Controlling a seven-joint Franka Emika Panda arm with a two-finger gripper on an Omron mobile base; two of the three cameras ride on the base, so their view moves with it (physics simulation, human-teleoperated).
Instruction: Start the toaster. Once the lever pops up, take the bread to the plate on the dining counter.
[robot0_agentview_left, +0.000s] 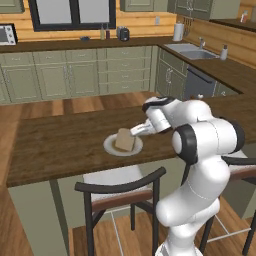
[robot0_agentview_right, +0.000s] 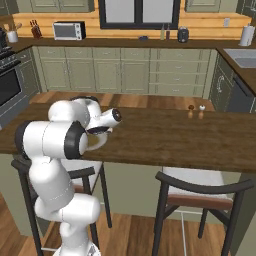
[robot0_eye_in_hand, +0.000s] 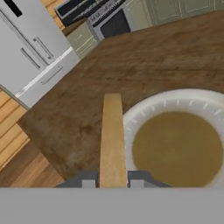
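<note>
The bread is a tan slice standing on edge over the round white plate on the dark wood dining counter. My gripper reaches in from the right and is shut on the slice's upper right edge. In the hand view the bread shows edge-on between the two fingertips of my gripper, above the left rim of the plate. The toaster stands far off on the wall counter under the window.
Black-framed chairs stand at the counter's near side. Two small shakers sit on the counter to the right. A microwave and a sink line the far counters. A fridge lies beyond the counter's end.
</note>
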